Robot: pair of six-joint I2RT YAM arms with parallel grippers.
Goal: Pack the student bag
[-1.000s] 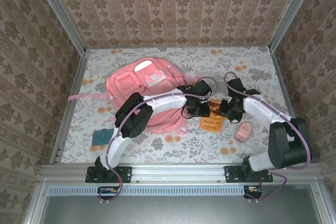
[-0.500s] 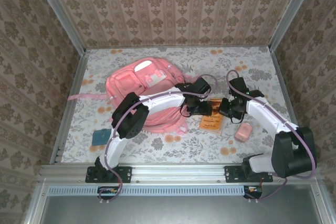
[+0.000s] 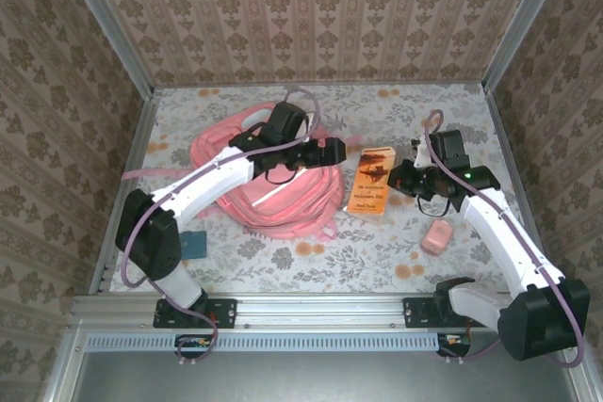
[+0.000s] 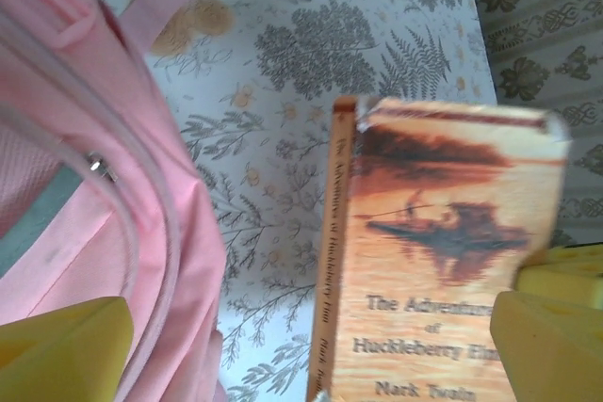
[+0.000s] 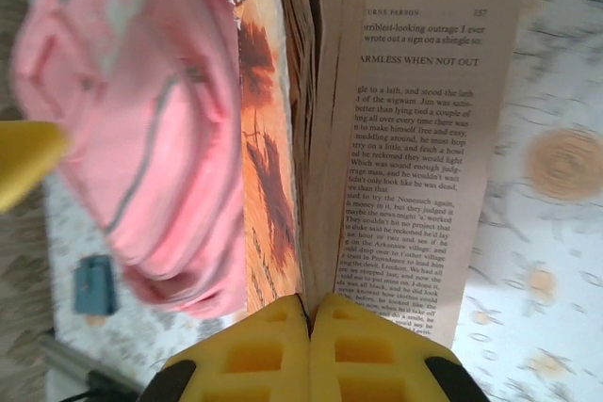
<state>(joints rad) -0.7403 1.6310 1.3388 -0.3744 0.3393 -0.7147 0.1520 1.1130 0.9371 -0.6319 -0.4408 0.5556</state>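
The student bag (image 3: 268, 197), a big pink backpack, lies left of centre on the table; its pink side shows in the left wrist view (image 4: 85, 185) and in the right wrist view (image 5: 141, 129). An orange paperback book (image 3: 371, 179) is lifted beside the bag's right edge. My right gripper (image 3: 399, 182) is shut on the book's pages (image 5: 311, 306), and the book (image 5: 415, 148) hangs partly fanned open. Over the bag's right side, my left gripper (image 3: 333, 151) is open. Its yellow fingers (image 4: 66, 341) stand wide apart, and the book's cover (image 4: 443, 261) is ahead of them, untouched.
A small pink case (image 3: 436, 236) lies on the table near the right arm. A teal object (image 3: 192, 245) sits at the front left, also seen past the bag (image 5: 94, 284). A pink strap (image 3: 155, 173) trails toward the left wall. Patterned walls enclose the table.
The left gripper opened, let go of the book and swung back over the bag. The right gripper shut on the book and raised it toward the back.
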